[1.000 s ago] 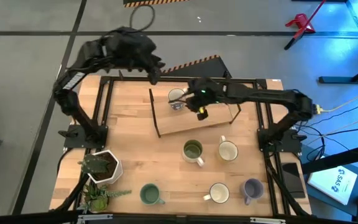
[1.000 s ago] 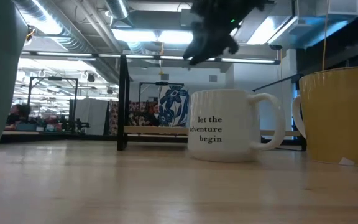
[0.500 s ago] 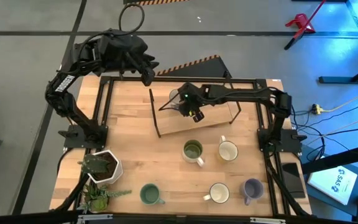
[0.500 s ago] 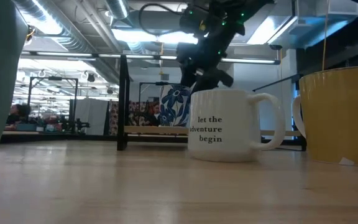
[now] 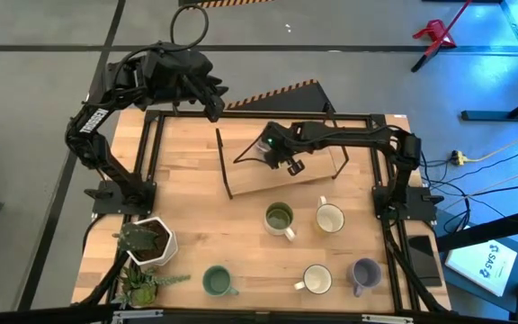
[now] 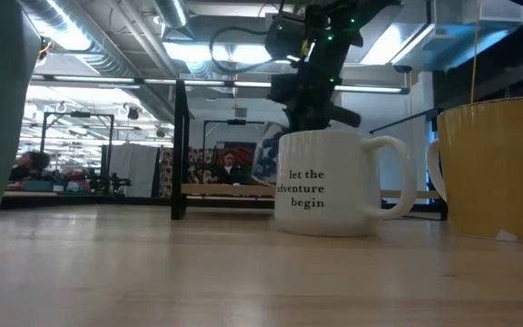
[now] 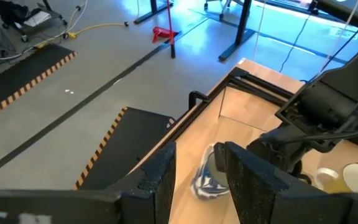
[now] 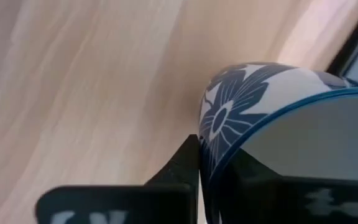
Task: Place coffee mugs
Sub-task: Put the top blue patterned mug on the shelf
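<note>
Shifted a little rightward along the raised board, the right claw [image 5: 271,155] now pinches the blue-patterned mug [image 8: 272,118] by its rim.

One finger [image 8: 182,165] sits outside the wall; such a thin rim grip could slip or tip the flower-painted, blue-edged mug onto the board [image 5: 317,175]. Beyond it, the left claw [image 7: 199,171] hovers parted above the table's far edge.

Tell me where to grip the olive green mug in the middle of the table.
Take the olive green mug by its rim, from straight above, one of the fingers inside and one outside. It stands upright with its mouth open to the top. Its handle points toward the table's front right, so pinch the wall on the opposite, bare side. The white mug beside it stands apart.
</note>
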Available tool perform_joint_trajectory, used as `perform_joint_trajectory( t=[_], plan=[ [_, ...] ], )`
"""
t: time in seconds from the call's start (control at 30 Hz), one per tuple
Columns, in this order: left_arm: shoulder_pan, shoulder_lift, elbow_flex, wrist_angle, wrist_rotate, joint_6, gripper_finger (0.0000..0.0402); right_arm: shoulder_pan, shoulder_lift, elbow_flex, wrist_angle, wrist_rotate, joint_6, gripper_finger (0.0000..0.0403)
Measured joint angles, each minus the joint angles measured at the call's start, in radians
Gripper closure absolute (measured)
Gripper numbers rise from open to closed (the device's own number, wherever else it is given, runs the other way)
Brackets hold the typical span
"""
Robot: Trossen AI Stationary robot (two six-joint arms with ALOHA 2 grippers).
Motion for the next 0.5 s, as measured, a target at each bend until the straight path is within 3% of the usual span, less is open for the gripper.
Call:
perform_joint_trajectory(
  t=[0.3, 0.5],
  plan=[
    [0.0, 0.0, 0.0, 0.0, -0.001, 0.0, 0.0272, -0.034, -0.006, 0.134, -0.374, 0.096, 0.005, 0.0397],
    [0.0, 0.0, 0.0, 0.0, -0.001, -0.001, 0.0272, -0.151, -0.008, 0.146, -0.54, 0.02, 0.06, 0.0397]
  ],
)
